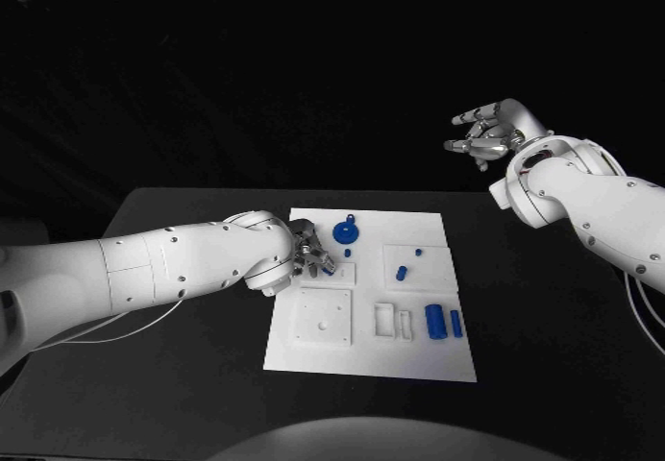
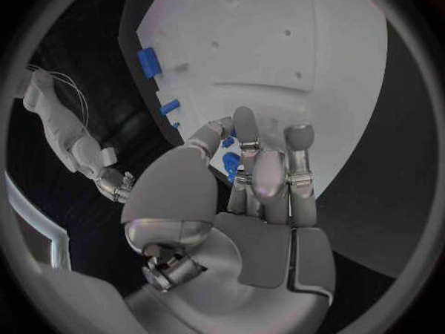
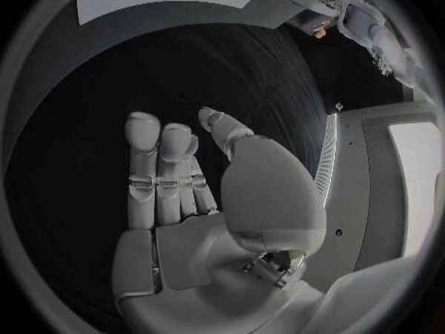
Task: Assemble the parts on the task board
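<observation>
- Parts like the round blue piece beyond my left hand look light, rigid, slick; I'd pinch its rim.
- Left fingers: grip unclear.
- Right hand empty, fingers loosely apart.

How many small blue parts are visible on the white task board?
7: a round blue part and tiny piece near the far edge, one at the left fingers, two mid-right, two cylinders front right. The left hand may hide more.
</observation>
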